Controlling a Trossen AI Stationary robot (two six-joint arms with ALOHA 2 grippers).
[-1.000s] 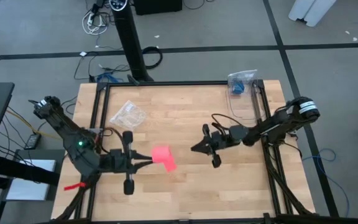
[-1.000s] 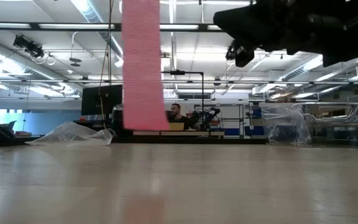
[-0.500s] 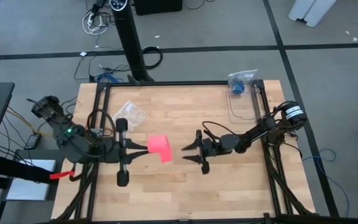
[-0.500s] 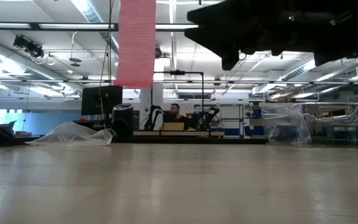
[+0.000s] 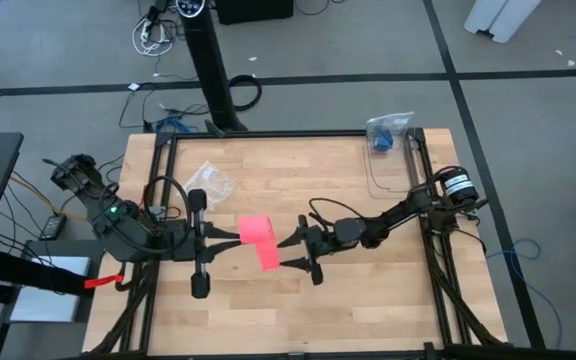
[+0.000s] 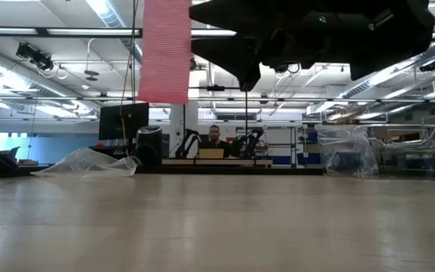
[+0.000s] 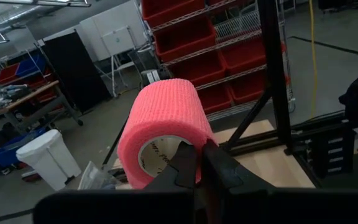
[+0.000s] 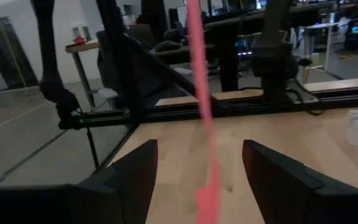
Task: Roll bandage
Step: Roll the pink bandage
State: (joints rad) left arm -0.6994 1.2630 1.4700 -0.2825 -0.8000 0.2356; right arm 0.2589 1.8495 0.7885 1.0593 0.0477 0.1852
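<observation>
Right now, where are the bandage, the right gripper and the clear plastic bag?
bandage [image 5: 257, 232]: high view, on the pink roll at the left gripper.
right gripper [image 5: 290, 252]: high view, midway between its open fingertips.
clear plastic bag [image 5: 207, 181]: high view, its crinkled middle.

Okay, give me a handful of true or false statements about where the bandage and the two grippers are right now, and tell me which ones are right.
1. The left gripper is shut on the bandage roll. True.
2. The bandage lies flat on the table. False: it is held up in the air, its loose tail hanging clear of the wood in the low view.
3. The right gripper is open. True: its fingers are spread with the hanging strip between them, not yet touching.
4. The clear plastic bag is in the right gripper. False: it lies on the table behind the left arm.
</observation>
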